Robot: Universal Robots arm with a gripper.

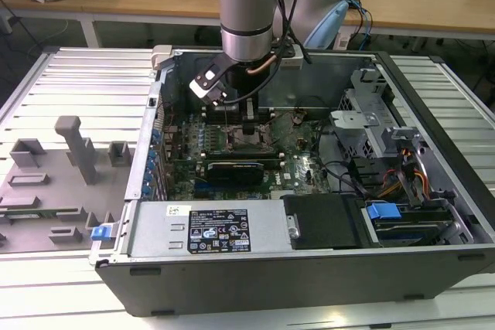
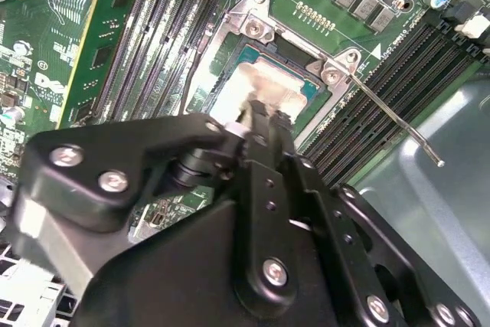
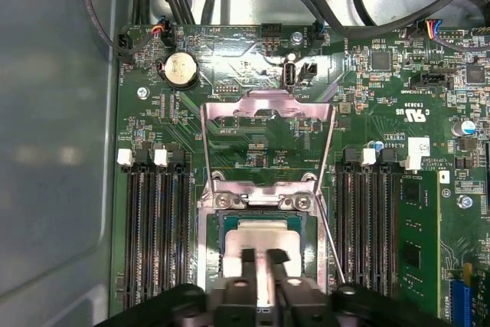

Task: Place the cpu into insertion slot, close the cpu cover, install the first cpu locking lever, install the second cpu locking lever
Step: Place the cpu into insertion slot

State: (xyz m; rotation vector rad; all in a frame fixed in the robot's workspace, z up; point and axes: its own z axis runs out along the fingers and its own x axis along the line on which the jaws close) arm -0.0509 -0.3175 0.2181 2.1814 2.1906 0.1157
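A ribbed grey metal worktop (image 1: 77, 75) fills a room with wooden desks along the back. A grey moulded fixture (image 1: 54, 183) sits on it, well to the side of the jaws toward the exterior view's left. A large black computer case (image 1: 309, 276) lies open on the worktop, and the arm (image 1: 246, 5) reaches down into it from above.

Nearer the camera than the jaws, a metal box inside the case carries a black label (image 1: 220, 231) with white print and small marks, beside a small white sticker (image 1: 177, 211).

The green circuit board (image 3: 383, 89) spreads all around the jaws and bears white lettering and certification marks. Long black memory slots (image 3: 153, 227) run on both sides of the jaws.

The cpu cover (image 3: 266, 102) stands raised and open just beyond the jaws, with its square window showing the board behind it. The insertion slot (image 2: 260, 30) lies directly beneath the jaws. The cpu (image 3: 264, 237) lies flat inside the slot, its pale top right under the jaw tips.

The jaws are drawn narrow, with only a slim gap and nothing gripped between them. I cannot tell whether they touch the chip.

A thin wire lever (image 2: 390, 116) juts out unlatched beside the slot, close to the jaws. A round coin battery (image 3: 181, 69) sits well beyond the cover.
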